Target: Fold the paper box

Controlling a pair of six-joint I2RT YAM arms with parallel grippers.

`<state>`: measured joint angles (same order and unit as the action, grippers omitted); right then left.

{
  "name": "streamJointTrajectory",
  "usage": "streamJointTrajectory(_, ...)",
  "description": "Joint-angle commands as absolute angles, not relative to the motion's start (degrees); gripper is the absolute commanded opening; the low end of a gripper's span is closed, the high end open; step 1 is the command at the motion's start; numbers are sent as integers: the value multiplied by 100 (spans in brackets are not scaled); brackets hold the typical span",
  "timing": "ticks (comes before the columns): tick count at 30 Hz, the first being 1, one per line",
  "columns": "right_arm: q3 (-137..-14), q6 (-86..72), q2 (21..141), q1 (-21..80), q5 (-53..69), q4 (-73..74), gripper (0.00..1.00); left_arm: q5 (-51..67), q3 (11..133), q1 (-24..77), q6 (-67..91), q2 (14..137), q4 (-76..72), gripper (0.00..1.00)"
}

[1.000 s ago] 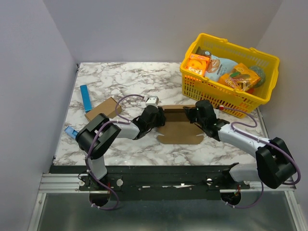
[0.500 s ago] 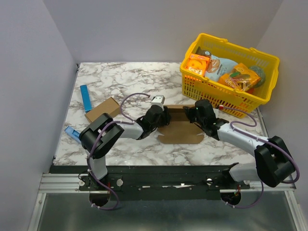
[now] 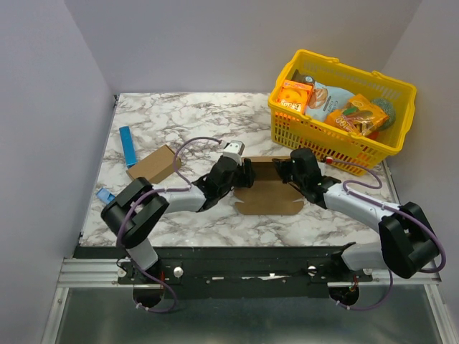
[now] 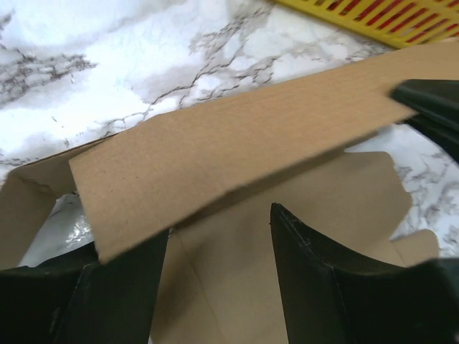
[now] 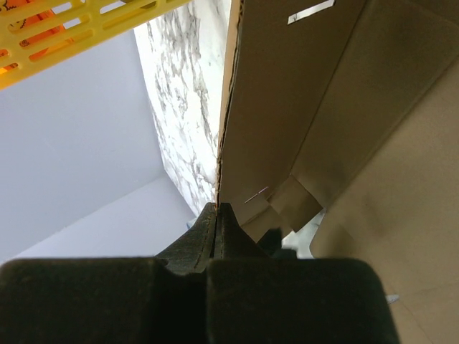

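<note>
Marble tabletop, carrying paper box, base flat, rear panel raised. Right gripper pinched tight on panel edge. Left gripper spread apart below panel.

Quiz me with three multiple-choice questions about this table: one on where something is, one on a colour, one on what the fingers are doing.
1. Where does the yellow basket stand on the table?
A. At the far right corner
B. At the near left corner
C. In the centre

2. What colour is the paper box lying between the two arms?
A. White
B. Plain brown
C. Printed orange

3. What are the right fingers doing?
A. Hanging open in the air
B. Gripping the basket's rim
C. Pinching a raised wall of the paper box

Answers:
1. A: the top view shows it against the far right edge.
2. B: every view shows bare brown cardboard.
3. C: the right wrist view shows them shut on the panel's edge.
</note>
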<state>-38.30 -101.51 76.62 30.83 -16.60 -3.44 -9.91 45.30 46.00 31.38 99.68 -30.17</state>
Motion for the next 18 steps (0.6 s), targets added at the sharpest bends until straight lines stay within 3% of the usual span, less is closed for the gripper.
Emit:
streamJointTrajectory(1,-3841,-10222,7770,3120,-1696,-123,1,-739,4123,4649,2523,9054,-2743,70)
streamJointTrajectory(9,-3832,-10257,7770,3129,-1652,-97,1,-756,3788,4615,2039,7727,-1497,71)
streamJointTrajectory(18,-3850,-10239,7805,3129,-1573,-88,1,-475,5000,4413,2284,7760,-765,89)
